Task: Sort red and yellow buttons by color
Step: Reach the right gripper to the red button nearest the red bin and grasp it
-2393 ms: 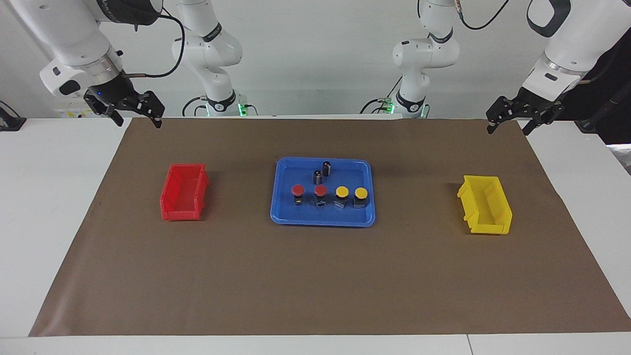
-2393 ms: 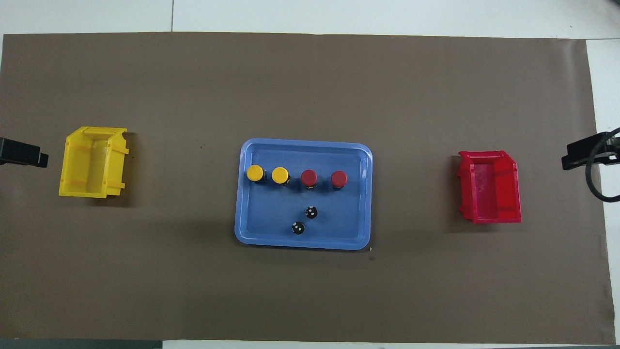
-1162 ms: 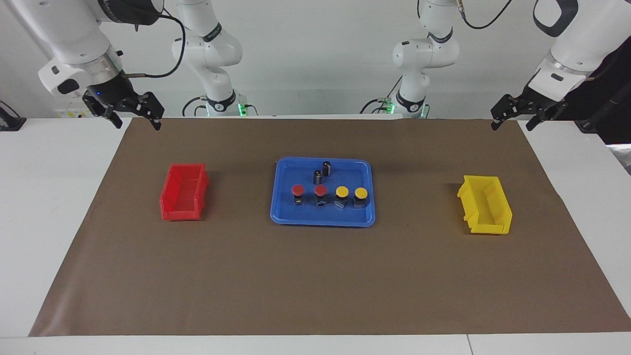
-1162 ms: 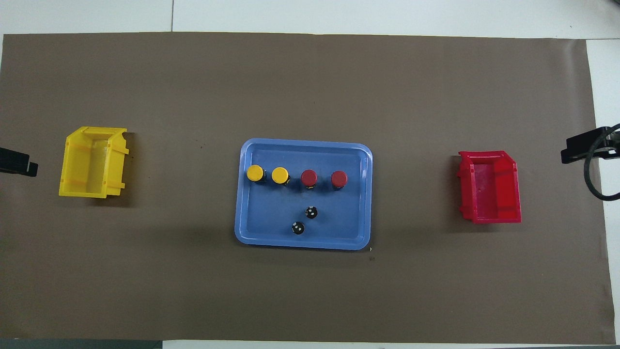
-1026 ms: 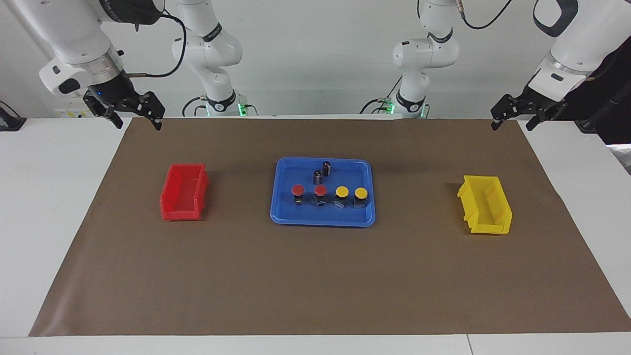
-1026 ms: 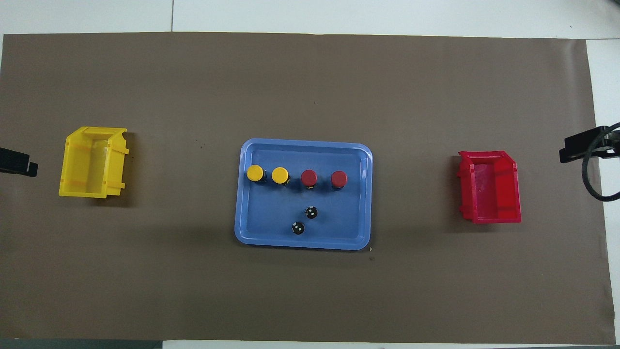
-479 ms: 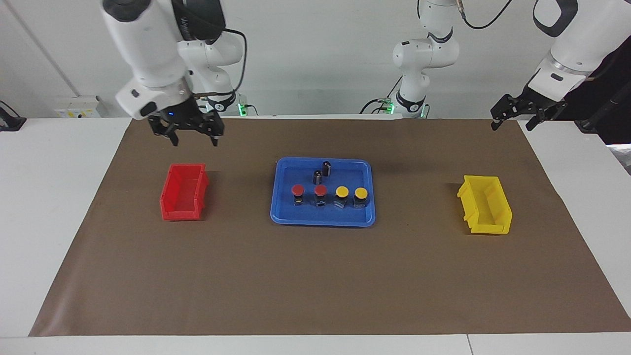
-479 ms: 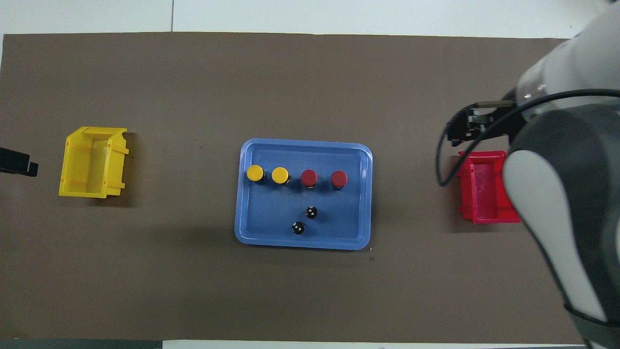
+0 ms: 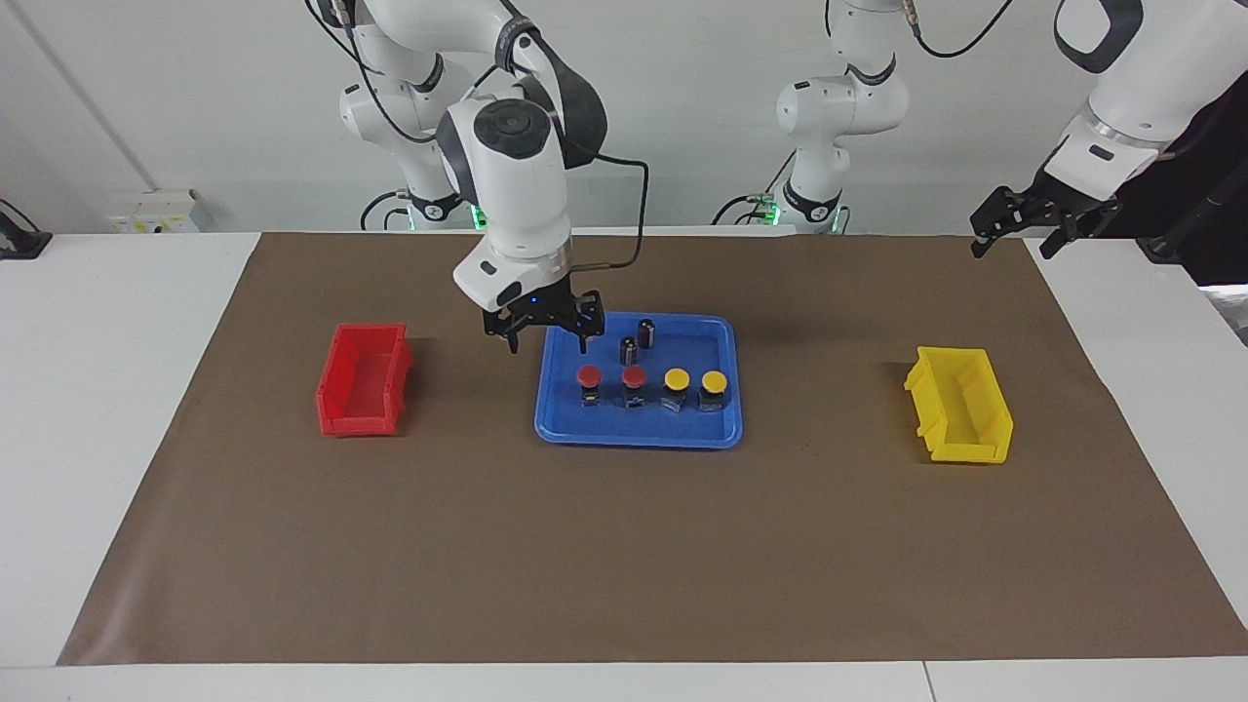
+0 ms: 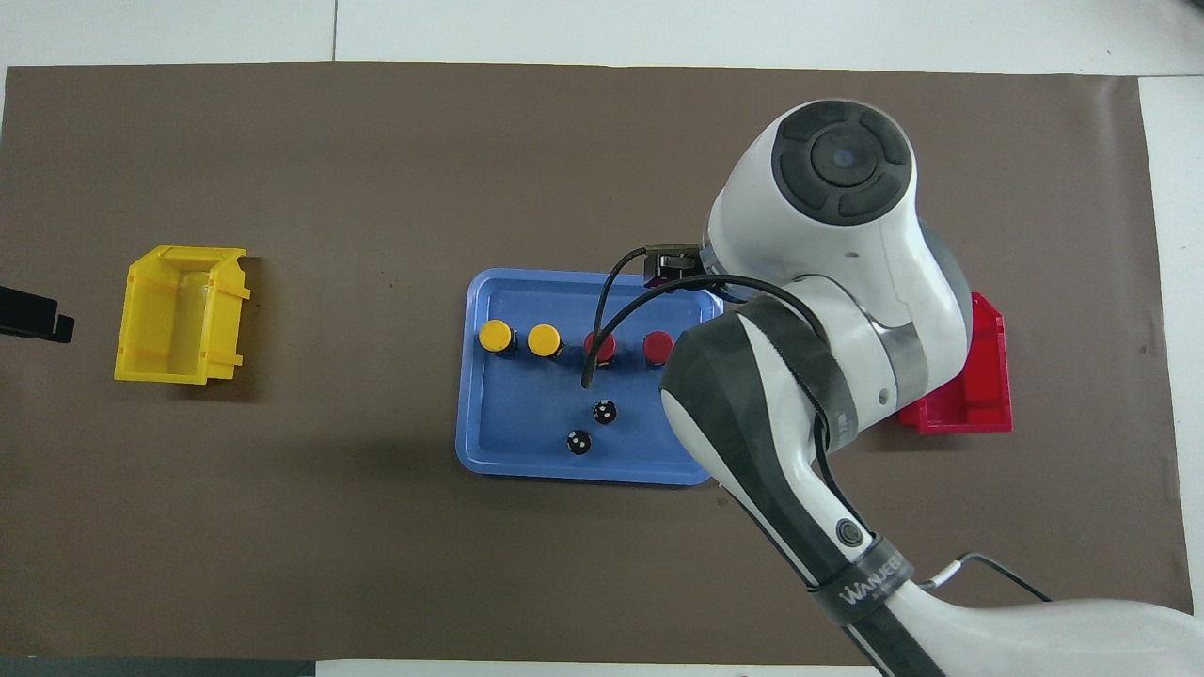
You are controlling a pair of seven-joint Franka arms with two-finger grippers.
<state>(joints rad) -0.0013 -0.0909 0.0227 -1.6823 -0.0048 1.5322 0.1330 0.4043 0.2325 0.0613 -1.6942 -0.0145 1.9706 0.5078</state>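
Two red buttons (image 9: 589, 375) (image 9: 635, 376) and two yellow buttons (image 9: 677, 378) (image 9: 715, 381) stand in a row in the blue tray (image 9: 639, 435). In the overhead view the yellow caps (image 10: 496, 335) (image 10: 544, 339) are unobstructed, and the red caps (image 10: 602, 346) (image 10: 657, 347) are partly covered by my right arm. My right gripper (image 9: 547, 343) is open and empty, hanging over the tray's corner toward the right arm's end, close to the outer red button but apart from it. My left gripper (image 9: 1010, 249) is open and waits over the middle of the mat's edge at the left arm's end.
Two dark cylinders (image 9: 628, 349) (image 9: 646, 332) stand in the tray, nearer to the robots than the buttons. A red bin (image 9: 363, 380) sits toward the right arm's end, a yellow bin (image 9: 960, 405) toward the left arm's end. A brown mat (image 9: 624, 556) covers the table.
My right arm has swung from the middle of the mat's side edge, past the red bin, and down to the tray's corner. The left gripper shifted a little earlier and now holds still. The buttons have not moved.
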